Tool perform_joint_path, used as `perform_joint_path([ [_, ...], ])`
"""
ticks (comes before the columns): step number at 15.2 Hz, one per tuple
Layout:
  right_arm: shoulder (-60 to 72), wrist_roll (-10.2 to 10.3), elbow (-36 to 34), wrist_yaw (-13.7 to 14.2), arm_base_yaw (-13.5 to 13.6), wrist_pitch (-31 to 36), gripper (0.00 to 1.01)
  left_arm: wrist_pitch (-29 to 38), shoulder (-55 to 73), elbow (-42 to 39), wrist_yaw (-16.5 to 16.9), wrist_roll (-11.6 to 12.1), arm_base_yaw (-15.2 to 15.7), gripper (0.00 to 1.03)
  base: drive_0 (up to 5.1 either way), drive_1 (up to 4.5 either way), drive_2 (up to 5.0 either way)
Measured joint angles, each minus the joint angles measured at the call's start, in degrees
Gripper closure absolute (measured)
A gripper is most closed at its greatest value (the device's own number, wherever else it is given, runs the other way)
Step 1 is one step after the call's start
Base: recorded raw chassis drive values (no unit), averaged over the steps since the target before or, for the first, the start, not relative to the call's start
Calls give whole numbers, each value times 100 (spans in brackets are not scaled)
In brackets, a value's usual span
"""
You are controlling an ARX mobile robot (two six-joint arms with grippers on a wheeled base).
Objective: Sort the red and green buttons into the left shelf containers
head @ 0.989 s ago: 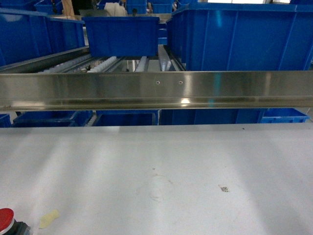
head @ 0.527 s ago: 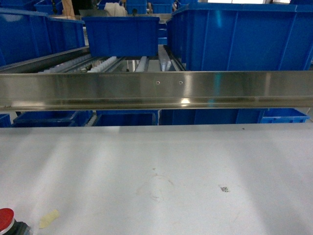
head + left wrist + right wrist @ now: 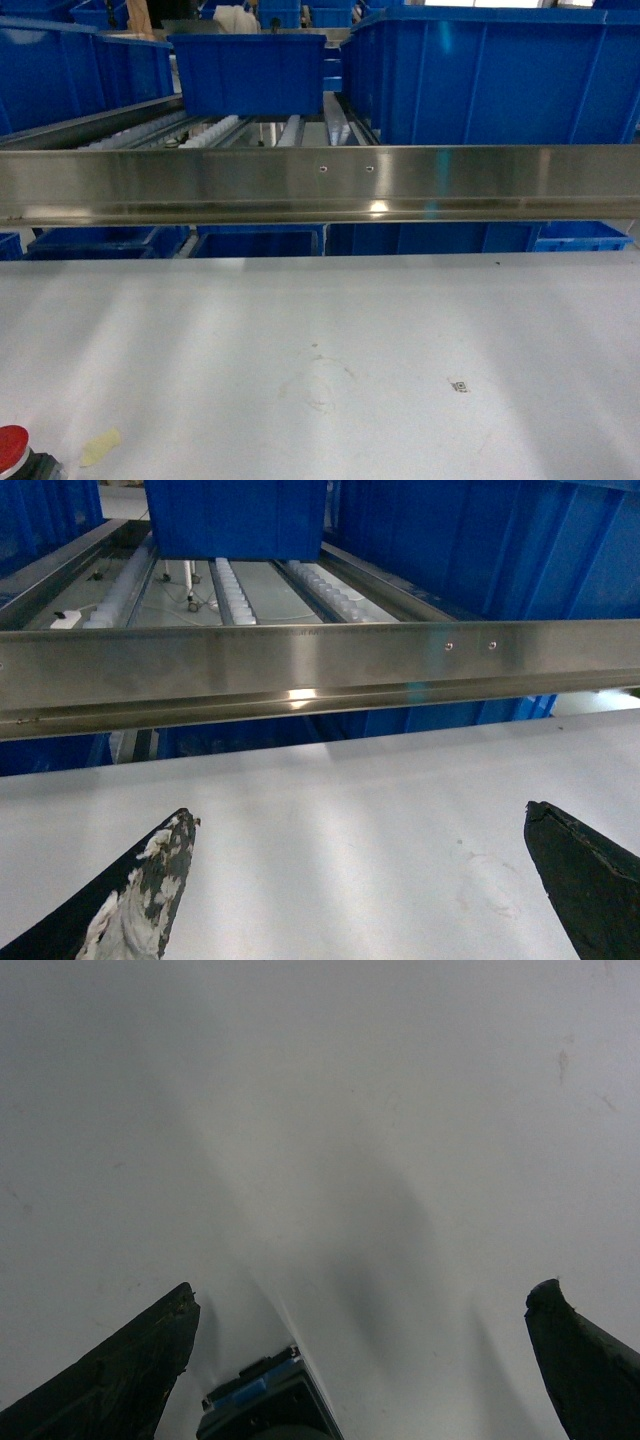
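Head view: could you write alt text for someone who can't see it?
A red button sits at the near-left corner of a white table, beside a yellowish tape scrap. Beyond, a steel rail fronts shelves holding blue bins.

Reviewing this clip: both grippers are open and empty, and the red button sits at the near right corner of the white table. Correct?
Not quite. The head view shows the red button at the near left corner of the white table, beside a yellowish tape scrap. The left gripper and right gripper are indeed open and empty.

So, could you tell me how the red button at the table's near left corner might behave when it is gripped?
The red button looks rigid. Its domed cap may slip from flat fingers, so the black body is probably the safer hold. If knocked, it could roll.
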Motion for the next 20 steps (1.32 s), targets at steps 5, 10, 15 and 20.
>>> perform_joint_path([
  [5,-9,-33,-186,-105,-4,17,3,0,0,0,0,0,0,5,0,0,0],
  [10,-9,-122,-208,-144,-4,9,11,0,0,0,0,0,0,5,0,0,0],
  [15,-9,-122,-208,-160,-4,9,64,0,0,0,0,0,0,5,0,0,0],
  [20,-339,-173,-267,-267,-2,-44,72,0,0,0,0,2,0,5,0,0,0],
])
